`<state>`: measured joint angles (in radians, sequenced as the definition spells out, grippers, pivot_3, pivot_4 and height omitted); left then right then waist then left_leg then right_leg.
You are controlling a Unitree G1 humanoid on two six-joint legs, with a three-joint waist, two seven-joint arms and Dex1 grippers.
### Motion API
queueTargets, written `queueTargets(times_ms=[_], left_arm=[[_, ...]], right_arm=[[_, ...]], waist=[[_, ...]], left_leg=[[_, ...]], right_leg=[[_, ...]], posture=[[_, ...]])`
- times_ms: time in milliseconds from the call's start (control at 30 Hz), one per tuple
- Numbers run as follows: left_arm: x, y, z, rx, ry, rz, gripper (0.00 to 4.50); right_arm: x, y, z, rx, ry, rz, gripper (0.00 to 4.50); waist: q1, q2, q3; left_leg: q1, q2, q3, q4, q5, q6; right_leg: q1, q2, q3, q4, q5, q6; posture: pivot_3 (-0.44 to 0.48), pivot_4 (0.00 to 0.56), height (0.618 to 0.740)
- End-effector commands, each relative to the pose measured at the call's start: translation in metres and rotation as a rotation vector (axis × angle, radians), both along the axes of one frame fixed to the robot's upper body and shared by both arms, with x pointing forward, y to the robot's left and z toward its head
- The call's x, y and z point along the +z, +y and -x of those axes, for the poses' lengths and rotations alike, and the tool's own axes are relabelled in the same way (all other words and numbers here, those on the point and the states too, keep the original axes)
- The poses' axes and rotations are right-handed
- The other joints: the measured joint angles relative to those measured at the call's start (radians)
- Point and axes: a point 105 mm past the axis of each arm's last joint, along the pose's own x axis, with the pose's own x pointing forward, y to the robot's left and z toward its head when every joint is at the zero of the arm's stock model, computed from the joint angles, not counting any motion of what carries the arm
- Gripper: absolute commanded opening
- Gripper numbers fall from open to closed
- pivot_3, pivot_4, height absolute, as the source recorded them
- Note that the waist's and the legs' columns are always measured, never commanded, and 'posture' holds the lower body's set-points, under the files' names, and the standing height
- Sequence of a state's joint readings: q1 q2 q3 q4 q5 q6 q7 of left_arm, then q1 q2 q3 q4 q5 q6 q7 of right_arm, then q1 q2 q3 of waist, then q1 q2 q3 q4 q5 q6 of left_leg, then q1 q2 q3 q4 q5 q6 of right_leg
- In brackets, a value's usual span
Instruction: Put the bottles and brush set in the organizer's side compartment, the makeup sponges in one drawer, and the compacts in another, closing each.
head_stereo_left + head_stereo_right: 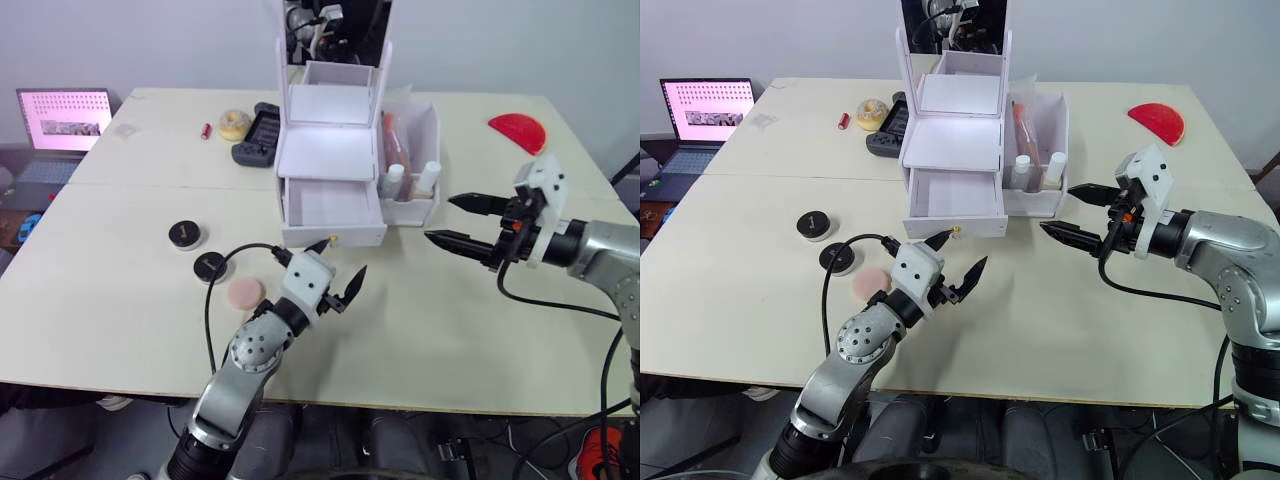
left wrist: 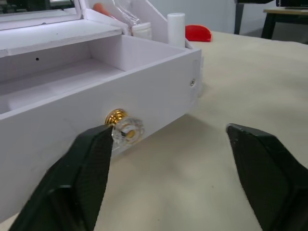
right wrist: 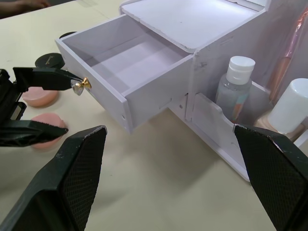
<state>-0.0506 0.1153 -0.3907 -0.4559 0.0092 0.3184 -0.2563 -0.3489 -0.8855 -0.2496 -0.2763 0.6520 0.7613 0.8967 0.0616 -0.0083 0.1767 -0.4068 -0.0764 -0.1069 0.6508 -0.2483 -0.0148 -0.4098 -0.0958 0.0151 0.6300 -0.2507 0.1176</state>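
Sponges (image 1: 245,292) lay on the table beside the spread left tool (image 1: 343,271), which faced the pulled-out bottom drawer (image 1: 330,205); it should turn, pinch one gently, while the right tool (image 1: 462,221) hung spread.

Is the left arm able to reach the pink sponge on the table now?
Probably yes: the pink sponge lies uncovered beside the left gripper, whose fingers are open and hold nothing.

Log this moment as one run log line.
side compartment: bottles in | bottom drawer: open, empty | left gripper: open by knob | right gripper: open
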Motion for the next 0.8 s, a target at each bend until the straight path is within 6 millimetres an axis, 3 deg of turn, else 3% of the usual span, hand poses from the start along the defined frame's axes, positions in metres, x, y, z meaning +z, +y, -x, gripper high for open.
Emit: queueTargets(times_ms=[33, 167, 367, 533, 600, 800], left_arm=[[0.015, 0.007, 0.007, -0.006, -0.045, 0.018, 3.60], [0.014, 0.019, 0.010, 0.021, -0.028, 0.000, 3.60], [0.016, 0.057, 0.026, 0.063, 0.024, 0.009, 3.60], [0.025, 0.085, 0.044, -0.020, 0.099, 0.088, 3.60], [0.027, 0.105, 0.053, -0.085, 0.147, 0.093, 3.60], [0.034, 0.209, 0.058, -0.069, 0.302, -0.073, 3.60]], right_arm=[[0.012, 0.005, 0.004, 0.025, -0.048, 0.000, 4.50], [0.010, 0.006, 0.004, 0.030, -0.046, -0.003, 4.50], [0.008, 0.007, 0.005, 0.035, -0.039, -0.009, 4.50], [0.004, -0.002, 0.010, 0.018, -0.027, -0.009, 4.50], [0.003, -0.009, 0.013, 0.006, -0.022, -0.017, 4.50], [-0.004, -0.034, 0.030, -0.028, -0.014, -0.031, 4.50]], waist=[[-0.001, 0.000, 0.000], [-0.001, 0.000, 0.000], [-0.015, 0.000, 0.000], [-0.023, 0.000, 0.000], [-0.023, 0.001, 0.000], [-0.024, 0.003, 0.001]], left_leg=[[0.000, 0.000, 0.000, 0.000, 0.000, 0.000], [0.000, 0.000, 0.000, -0.001, 0.000, 0.000], [0.000, 0.000, 0.000, -0.001, 0.000, 0.000], [0.000, 0.000, 0.000, -0.001, 0.000, 0.000], [0.000, 0.001, 0.000, -0.002, 0.000, 0.000], [0.001, 0.003, 0.000, -0.003, 0.000, 0.000]], right_leg=[[0.000, 0.000, 0.000, 0.000, 0.000, 0.000], [-0.001, 0.000, 0.000, 0.000, 0.000, 0.000], [-0.001, 0.000, 0.000, 0.000, 0.000, 0.000], [-0.001, 0.000, 0.000, 0.000, -0.002, -0.003], [-0.001, 0.000, 0.000, 0.000, -0.002, -0.003], [-0.001, 0.002, 0.000, 0.000, -0.002, -0.005]], posture=[[0.000, 0.150, 0.740], [0.000, 0.150, 0.740], [0.000, 0.150, 0.740], [0.000, 0.150, 0.740], [0.000, 0.150, 0.740], [0.000, 0.150, 0.740]])
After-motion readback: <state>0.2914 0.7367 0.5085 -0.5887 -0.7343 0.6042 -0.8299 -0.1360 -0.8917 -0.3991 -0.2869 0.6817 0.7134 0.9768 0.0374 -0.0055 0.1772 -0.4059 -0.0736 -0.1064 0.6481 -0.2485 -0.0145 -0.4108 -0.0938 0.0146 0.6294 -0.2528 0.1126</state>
